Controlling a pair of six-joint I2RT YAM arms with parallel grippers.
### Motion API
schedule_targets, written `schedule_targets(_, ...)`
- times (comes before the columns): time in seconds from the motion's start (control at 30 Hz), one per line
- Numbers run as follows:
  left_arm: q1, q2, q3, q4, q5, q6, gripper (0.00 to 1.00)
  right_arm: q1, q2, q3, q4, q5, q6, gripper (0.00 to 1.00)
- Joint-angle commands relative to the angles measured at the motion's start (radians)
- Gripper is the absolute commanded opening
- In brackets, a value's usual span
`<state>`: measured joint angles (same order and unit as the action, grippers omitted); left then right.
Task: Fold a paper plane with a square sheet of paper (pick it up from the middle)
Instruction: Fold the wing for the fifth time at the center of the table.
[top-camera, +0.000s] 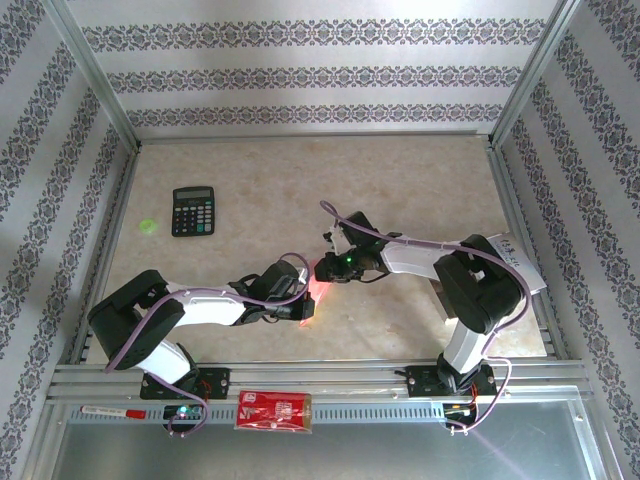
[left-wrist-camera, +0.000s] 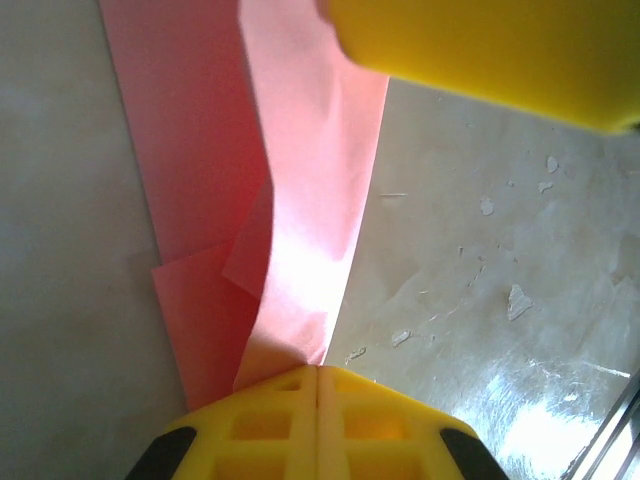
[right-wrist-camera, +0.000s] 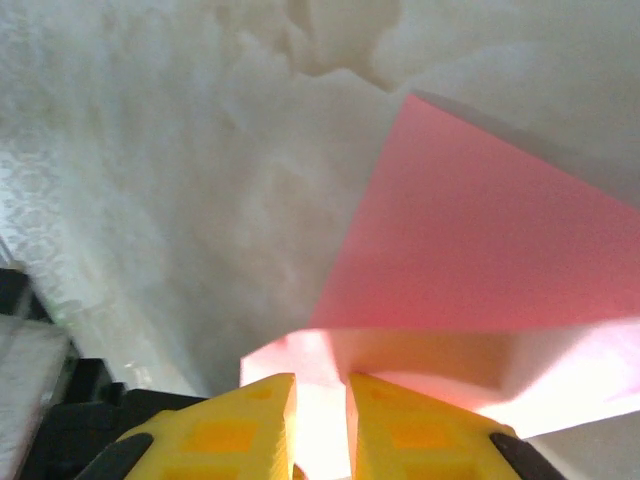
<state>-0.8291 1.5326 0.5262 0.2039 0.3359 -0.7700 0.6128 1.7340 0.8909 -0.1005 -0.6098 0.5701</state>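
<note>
There are two robot arms, the left one (top-camera: 170, 315) and the right one (top-camera: 465, 285), each with one tool: left tool (left-wrist-camera: 317, 385), right tool (right-wrist-camera: 320, 400). One folded pink-red paper (top-camera: 308, 290), one black calculator (top-camera: 193, 211), one red printed packet (top-camera: 274, 411), one small green spot (top-camera: 147, 226) on the tabletop (top-camera: 420, 180), one white leaflet (top-camera: 517, 262).

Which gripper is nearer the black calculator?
Left. The left gripper sits below-right of the black calculator, pinching the pink-red paper; the right gripper lies farther right.
</note>
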Motion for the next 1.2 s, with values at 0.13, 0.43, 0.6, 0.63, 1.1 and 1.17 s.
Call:
schedule_targets(0.13, 0.010, 0.033, -0.045, -0.091, -0.005, -0.021, 0.00, 0.042, -0.042, -0.089, 0.103, -0.048, 0.103, 0.19)
schedule_targets(0.43, 0.010, 0.029, -0.041, -0.097, -0.008, -0.018, 0.00, 0.075, -0.001, -0.128, 0.168, -0.038, 0.147, 0.18)
schedule_targets(0.6, 0.009, 0.025, -0.040, -0.103, -0.008, -0.017, 0.00, 0.047, 0.039, -0.114, 0.156, -0.030, 0.126, 0.18)
schedule_targets(0.63, 0.010, 0.023, -0.042, -0.103, -0.009, -0.016, 0.00, 0.041, 0.044, -0.112, 0.154, -0.031, 0.121, 0.18)
schedule_targets(1.1, 0.010, -0.024, -0.012, -0.076, 0.047, -0.025, 0.04, -0.007, 0.088, -0.118, 0.117, -0.016, 0.066, 0.17)
schedule_targets(1.17, 0.010, -0.046, 0.015, -0.090, 0.052, -0.014, 0.07, -0.007, 0.087, -0.119, 0.117, -0.013, 0.069, 0.17)
